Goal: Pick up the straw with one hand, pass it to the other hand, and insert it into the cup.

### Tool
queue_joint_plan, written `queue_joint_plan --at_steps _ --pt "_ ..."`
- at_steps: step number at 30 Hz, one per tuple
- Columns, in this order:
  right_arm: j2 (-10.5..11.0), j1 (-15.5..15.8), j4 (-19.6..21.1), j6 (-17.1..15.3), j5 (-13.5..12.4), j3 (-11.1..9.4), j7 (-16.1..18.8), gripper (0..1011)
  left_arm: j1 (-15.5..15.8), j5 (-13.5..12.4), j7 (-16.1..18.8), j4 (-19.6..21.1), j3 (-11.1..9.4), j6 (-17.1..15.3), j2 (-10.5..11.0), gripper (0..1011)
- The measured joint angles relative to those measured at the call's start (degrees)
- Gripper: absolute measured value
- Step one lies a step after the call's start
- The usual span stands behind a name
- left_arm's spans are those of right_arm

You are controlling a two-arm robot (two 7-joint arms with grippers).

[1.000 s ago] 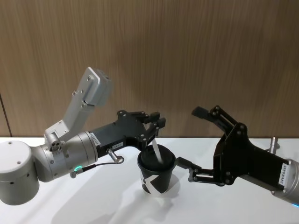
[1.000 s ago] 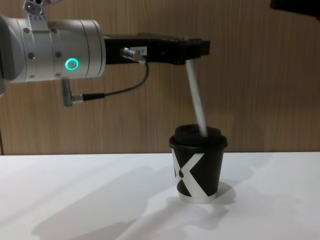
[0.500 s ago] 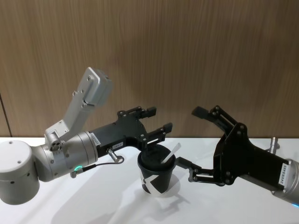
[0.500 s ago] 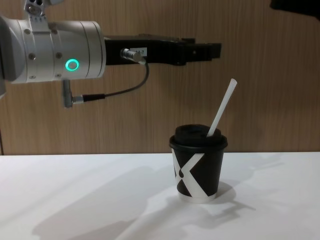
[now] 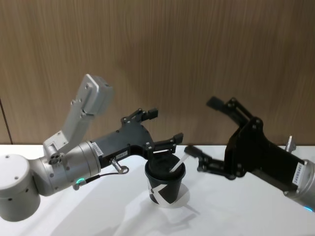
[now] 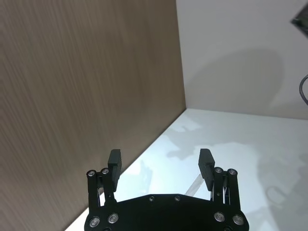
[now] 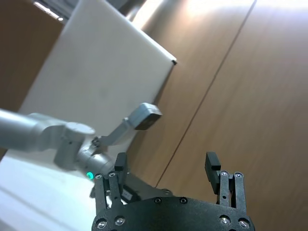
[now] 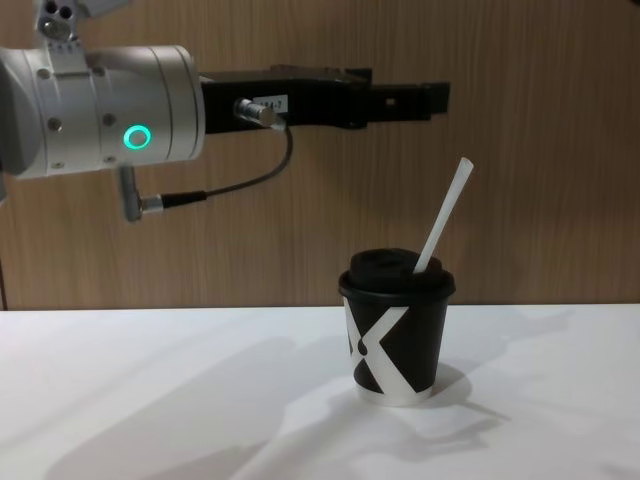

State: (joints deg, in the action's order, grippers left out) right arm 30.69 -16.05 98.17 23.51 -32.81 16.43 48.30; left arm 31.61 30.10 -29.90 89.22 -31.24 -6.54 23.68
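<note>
A: Start from the left. What is the left gripper [image 5: 163, 129] doing?

B: It hangs above the cup [image 5: 165, 184], a little behind it. Its fingers are spread wide and nothing is between them. The left wrist view shows the same: two pads [image 6: 114, 160] far apart with the straw showing near the right one.

A: Why does it stand there, do you think?

B: I judge it is the hand that put the straw in. It is just over the lid, so it could let the straw go straight down into the hole.

A: And the straw [image 8: 443, 216] itself?

B: It stands in the cup [image 8: 396, 337], through the lid, and leans toward the robot's right. Its top end is free in the air. No gripper touches it. It leans because only the lid hole and the inside of the cup hold it.

A: Is the cup steady?

B: Yes, upright on the white table [image 8: 150, 400], with the X mark facing the chest camera.

A: Now the right side.

B: The right gripper [image 5: 210, 134] is beside the cup, to its right, also wide open and empty. One finger [image 5: 199, 153] points toward the straw [image 5: 178, 163] but stays apart from it. In its own wrist view the pads [image 7: 212, 167] are far apart too.

A: So the task?

B: It looks finished to me. What remains is only to take both arms away without knocking the straw.
</note>
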Motion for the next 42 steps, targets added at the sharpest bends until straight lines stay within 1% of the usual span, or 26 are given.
queue_joint_plan --at_steps 2,3,5,9,12,13,16,21,22,29,36,42 --pt "-0.35 0.11 0.4 -0.84 0.09 -0.17 -1.47 1001 -0.65 0.01 0.27 0.3 0.38 1.01 0.02 1003" --pt "-0.71 0.23 0.81 -1.66 0.15 -0.33 -2.76 1001 -1.21 -0.01 0.55 0.55 0.67 1.76 0.05 1003" --pt "-1.15 0.34 1.34 -2.46 0.19 -0.5 -4.19 1001 -1.66 -0.07 0.8 0.79 0.91 2.4 0.07 1003" --pt "-2.51 0.54 2.94 -5.59 0.21 -0.9 -8.83 1001 -3.05 -0.5 1.7 1.48 1.66 4.42 0.12 1003" --pt "-3.11 0.58 3.76 -7.21 0.14 -1.08 -10.97 1001 -3.7 -0.81 2.12 1.82 2.06 5.32 0.13 1003" --pt "-3.45 0.59 4.29 -8.61 0.01 -1.15 -12.54 1001 -4.05 -1.08 2.44 2.0 2.27 6.02 0.12 1003" --pt "-4.02 0.6 5.36 -11.03 -0.29 -1.29 -15.15 1001 -4.64 -1.44 2.84 2.24 2.58 6.91 0.07 1003" --pt "-4.41 0.59 6.72 -13.95 -0.77 -1.35 -17.86 1001 -5.6 -2.29 3.69 2.74 3.31 9.1 -0.21 1003" --pt "-4.43 0.58 7.03 -14.94 -0.98 -1.35 -18.59 1001 -5.82 -2.49 3.88 2.85 3.48 9.59 -0.29 1003" --pt "-3.86 0.69 8.08 -17.75 -2.01 -1.3 -19.83 1001 -6.51 -3.14 4.48 3.18 4.03 11.04 -0.57 1003" --pt "-2.54 1.5 8.89 -19.61 -3.41 -1.21 -19.52 1001 -6.61 -3.28 4.51 3.27 4.31 11.04 -0.81 1003" --pt "-1.32 2.99 9.86 -20.65 -4.65 -1.06 -18.89 1001 -6.45 -3.58 4.49 3.03 4.46 11.01 -1.3 1004"
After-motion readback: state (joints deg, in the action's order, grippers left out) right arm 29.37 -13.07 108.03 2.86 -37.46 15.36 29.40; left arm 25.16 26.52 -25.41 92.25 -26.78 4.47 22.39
